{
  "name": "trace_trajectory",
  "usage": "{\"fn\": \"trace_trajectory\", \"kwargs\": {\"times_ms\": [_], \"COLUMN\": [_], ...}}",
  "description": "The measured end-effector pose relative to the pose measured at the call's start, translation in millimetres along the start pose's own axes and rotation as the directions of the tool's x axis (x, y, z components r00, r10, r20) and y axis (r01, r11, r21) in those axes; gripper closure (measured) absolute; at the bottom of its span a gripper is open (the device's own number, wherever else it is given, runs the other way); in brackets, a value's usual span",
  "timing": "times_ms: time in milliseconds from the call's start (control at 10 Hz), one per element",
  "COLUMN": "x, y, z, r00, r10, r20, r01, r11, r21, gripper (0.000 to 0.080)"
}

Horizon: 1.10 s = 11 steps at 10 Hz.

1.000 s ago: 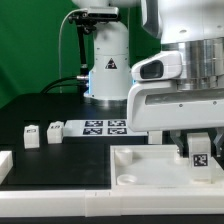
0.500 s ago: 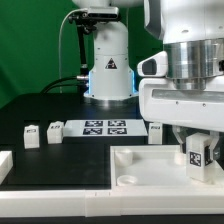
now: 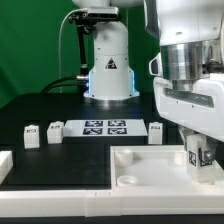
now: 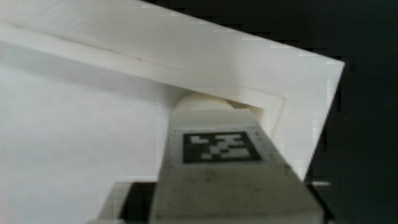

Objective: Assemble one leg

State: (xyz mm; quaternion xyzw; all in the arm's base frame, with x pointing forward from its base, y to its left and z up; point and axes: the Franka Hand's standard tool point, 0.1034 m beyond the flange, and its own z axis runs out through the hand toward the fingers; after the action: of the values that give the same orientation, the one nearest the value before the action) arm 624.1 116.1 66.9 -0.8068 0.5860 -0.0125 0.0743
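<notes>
My gripper (image 3: 197, 146) is shut on the leg (image 3: 198, 156), a small white block with a black-and-white tag, and holds it upright over the right end of the big white panel (image 3: 150, 165). In the wrist view the leg (image 4: 222, 160) points at a round corner socket (image 4: 214, 100) of the panel (image 4: 89, 120). The leg's tip sits in the socket. The gripper (image 4: 222, 208) shows only at the picture's edge, its fingers mostly hidden by the leg.
Three more legs stand on the black table: two at the exterior view's left (image 3: 31, 136) (image 3: 55, 131) and one (image 3: 156, 132) beside the marker board (image 3: 105, 126). The robot base (image 3: 108, 65) stands behind. A white part (image 3: 5, 165) lies at the far left.
The arm has turned in place with the leg still held. The leg standing beside the marker board, partly hidden before, now shows whole.
</notes>
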Motion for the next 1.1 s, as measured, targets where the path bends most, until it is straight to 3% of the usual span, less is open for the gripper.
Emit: {"fn": "trace_trajectory", "kwargs": {"times_ms": [200,300,400,600,800,900,1100], "x": [-2.3,-5.8,-7.1,-9.9,4.3,5.7,2.6], "y": [-0.4,-0.7,-0.8,-1.2,-7.7,-9.0,-6.1], "z": [0.3,0.7,0.8,1.4,1.5,0.7,-0.4], "r00": [0.999,0.996,0.967,0.852,0.639,0.591,0.413], "r10": [-0.040,-0.092,-0.255,-0.524,-0.768,-0.806,-0.910], "r20": [0.001,0.000,0.000,0.002,0.037,0.028,0.021], "r01": [0.040,0.092,0.255,0.524,0.769,0.807,0.911], "r11": [0.999,0.996,0.967,0.852,0.639,0.591,0.413], "r21": [0.001,0.000,-0.001,-0.002,-0.013,-0.010,-0.018], "gripper": [0.0248,0.0248,0.0170,0.0156,0.0150,0.0150,0.0150]}}
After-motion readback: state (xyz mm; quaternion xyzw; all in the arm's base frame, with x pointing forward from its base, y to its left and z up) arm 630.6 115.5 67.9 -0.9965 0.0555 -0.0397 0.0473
